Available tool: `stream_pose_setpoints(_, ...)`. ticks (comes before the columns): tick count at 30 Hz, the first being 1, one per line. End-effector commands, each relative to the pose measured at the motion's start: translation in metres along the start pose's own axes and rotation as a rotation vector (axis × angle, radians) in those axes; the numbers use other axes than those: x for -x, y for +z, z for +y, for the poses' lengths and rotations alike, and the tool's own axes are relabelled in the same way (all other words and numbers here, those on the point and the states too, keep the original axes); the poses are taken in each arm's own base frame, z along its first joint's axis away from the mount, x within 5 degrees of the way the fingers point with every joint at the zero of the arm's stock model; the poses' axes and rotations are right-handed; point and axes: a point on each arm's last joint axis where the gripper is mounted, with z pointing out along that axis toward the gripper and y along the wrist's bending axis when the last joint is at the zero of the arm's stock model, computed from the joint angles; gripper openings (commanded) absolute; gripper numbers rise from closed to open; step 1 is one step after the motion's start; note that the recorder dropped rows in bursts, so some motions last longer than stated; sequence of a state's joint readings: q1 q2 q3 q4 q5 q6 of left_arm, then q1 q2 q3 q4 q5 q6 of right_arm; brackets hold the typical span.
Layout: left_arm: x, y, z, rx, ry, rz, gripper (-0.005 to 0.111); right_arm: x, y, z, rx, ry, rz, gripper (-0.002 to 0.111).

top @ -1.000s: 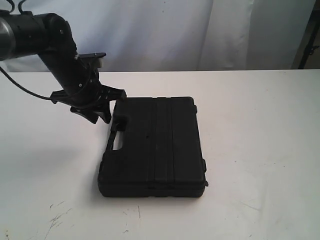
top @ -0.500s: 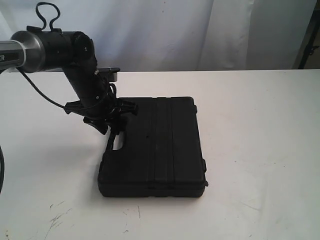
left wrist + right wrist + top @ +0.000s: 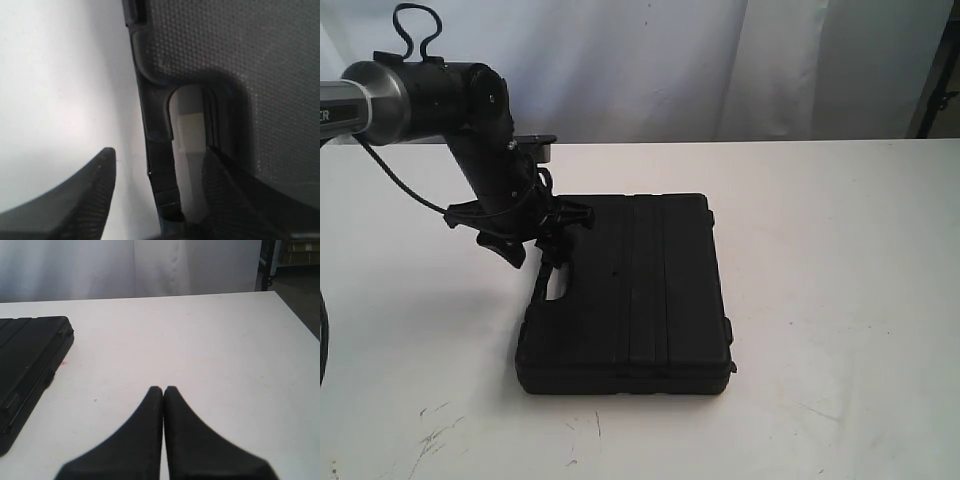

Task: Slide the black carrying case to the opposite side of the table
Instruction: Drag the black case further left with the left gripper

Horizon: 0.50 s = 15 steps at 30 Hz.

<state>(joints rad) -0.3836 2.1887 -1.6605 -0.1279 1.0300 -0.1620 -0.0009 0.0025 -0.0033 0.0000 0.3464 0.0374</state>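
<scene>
The black carrying case [image 3: 640, 290] lies flat near the middle of the white table [image 3: 840, 240], its handle [image 3: 548, 275] facing left. My left gripper [image 3: 535, 240] is down at the far end of that handle, open. In the left wrist view the handle bar [image 3: 161, 165] runs between the two spread fingers [image 3: 87, 200], with table showing on both sides of it, so the gripper [image 3: 159, 150] straddles the bar without clamping. The right gripper [image 3: 163, 389] is shut and empty, hovering over bare table to the right of the case [image 3: 25, 355]; the exterior view does not show it.
Dark scratch marks [image 3: 435, 435] sit near the front left of the table. A small red spot [image 3: 63, 362] lies beside the case. A white curtain [image 3: 650, 60] hangs behind the far edge. A dark stand [image 3: 940, 100] is at the back right.
The left arm swung right and lowered its open gripper over the case's handle, then nearly stopped. The case has not moved.
</scene>
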Motion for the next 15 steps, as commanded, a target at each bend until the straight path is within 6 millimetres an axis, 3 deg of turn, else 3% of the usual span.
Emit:
stream_pose_setpoints(1, 0.002, -0.001, -0.003, -0.012, 0.003, -0.015, 0.051, -0.001, 0.0, -0.001, -0.011, -0.01, 0.0, 0.0)
stream_pose_setpoints(11, 0.001, 0.022, -0.001, -0.001, -0.001, 0.033, 0.051, -0.001, 0.0, -0.001, -0.011, -0.01, 0.0, 0.0)
stream_pose_setpoints(15, 0.0, 0.03, 0.0, 0.003, -0.003, 0.051, 0.046, -0.001, 0.0, -0.001, -0.011, -0.01, 0.0, 0.0)
